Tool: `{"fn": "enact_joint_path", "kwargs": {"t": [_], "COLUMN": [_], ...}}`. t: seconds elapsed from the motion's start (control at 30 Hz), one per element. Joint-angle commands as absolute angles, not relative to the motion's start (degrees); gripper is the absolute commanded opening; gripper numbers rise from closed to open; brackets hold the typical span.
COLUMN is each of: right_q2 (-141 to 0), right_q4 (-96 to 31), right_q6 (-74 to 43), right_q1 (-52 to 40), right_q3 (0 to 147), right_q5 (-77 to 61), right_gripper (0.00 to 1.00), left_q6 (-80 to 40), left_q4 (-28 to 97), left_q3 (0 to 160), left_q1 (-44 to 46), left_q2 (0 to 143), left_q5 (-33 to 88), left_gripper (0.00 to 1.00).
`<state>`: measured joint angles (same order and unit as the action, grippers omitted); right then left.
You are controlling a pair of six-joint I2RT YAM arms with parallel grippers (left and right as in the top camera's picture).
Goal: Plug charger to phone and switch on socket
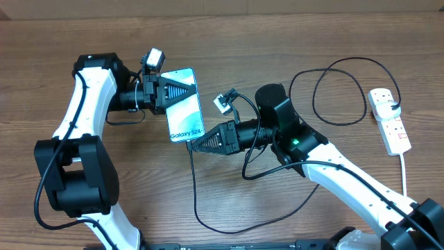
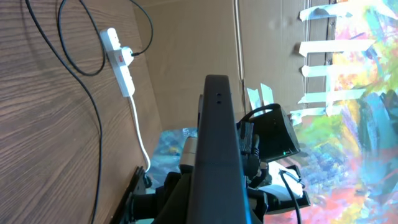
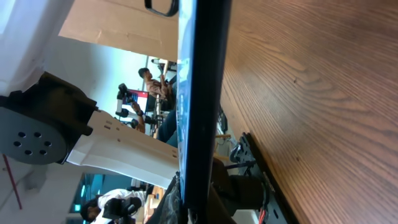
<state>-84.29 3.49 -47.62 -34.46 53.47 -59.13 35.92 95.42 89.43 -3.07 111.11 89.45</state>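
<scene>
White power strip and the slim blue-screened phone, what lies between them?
In the overhead view, the right arm's black wrist and loops of the thin black charger cable.

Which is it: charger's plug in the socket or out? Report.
In: the white plug sits pushed into the white socket.

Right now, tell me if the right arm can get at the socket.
Probably not yet: the right tool is shut on the charger at the phone, far from the socket, though nothing blocks the way.
</scene>
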Motion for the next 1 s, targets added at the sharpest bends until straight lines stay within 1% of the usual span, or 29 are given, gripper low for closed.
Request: {"fn": "enact_joint_path", "kwargs": {"t": [0.0,0.23,0.27,0.33,0.37,0.4,0.43,0.47,0.5,0.6,0.67,0.7,0.8,0.9,0.93,0.97], "right_q2": [-84.55,-84.58,-84.58,-84.58,-84.58,-84.58,-84.58,-84.58,-84.58,-84.58,-84.55,-84.55,-84.55,-84.55,-84.55,-84.55], "right_q4": [5.96,5.89,5.69,5.32,5.06,4.67,4.16,3.60,2.83,0.54,0.30,0.32,0.05,0.08,0.08,-0.14], "right_q6": [-48.77,-49.32,-49.32,-49.25,-49.04,-48.60,-47.79,-46.87,-45.74,-44.14,-42.70,-42.06,-40.16,-39.92,-39.88,-39.09], "right_q1": [-31.44,-31.42,-31.42,-31.42,-31.42,-31.42,-31.42,-31.40,-31.35,-31.07,-30.44,-30.11,-29.47,-29.67,-29.93,-30.35], "right_q3": [53.63,53.63,53.63,53.63,53.63,53.63,53.63,53.63,53.63,53.63,53.63,53.63,53.63,53.63,53.63,53.63], "right_q5": [-48.56,-47.57,-47.59,-47.70,-47.94,-48.10,-48.07,-48.05,-48.07,-48.97,-53.28,-55.42,-61.14,-63.77,-64.45,-65.06], "right_gripper": [0.04,0.04,0.10,0.43,0.57,0.67,0.77,0.84,0.88,0.92,0.98,1.00,1.00,1.00,0.99,0.96], "left_q6": [34.85,34.46,34.46,34.48,34.48,34.48,34.50,34.52,34.76,34.70,34.70,34.68,34.63,34.63,34.63,34.33], "left_q4": [96.90,96.90,96.88,96.90,96.90,96.90,96.88,96.86,96.75,95.74,95.07,94.87,94.21,94.11,93.95,93.76], "left_q3": [89.76,89.76,89.76,89.76,89.76,89.76,89.76,89.76,89.76,89.76,89.76,89.76,89.76,89.76,89.76,89.76], "left_q1": [-1.06,0.62,0.80,1.02,1.13,1.15,1.15,1.15,1.15,1.15,1.15,1.15,1.15,1.15,1.15,1.15], "left_q2": [109.86,109.86,109.86,109.86,109.86,109.86,109.86,109.86,109.86,109.86,109.89,109.89,109.89,109.89,109.89,109.89], "left_q5": [86.65,86.65,86.65,86.61,86.54,86.43,86.41,86.39,86.35,85.21,84.68,84.73,84.75,84.75,84.75,84.79], "left_gripper": [0.04,0.04,0.04,0.04,0.04,0.04,0.04,0.04,0.04,0.04,0.04,0.04,0.04,0.05,0.05,0.04]}}
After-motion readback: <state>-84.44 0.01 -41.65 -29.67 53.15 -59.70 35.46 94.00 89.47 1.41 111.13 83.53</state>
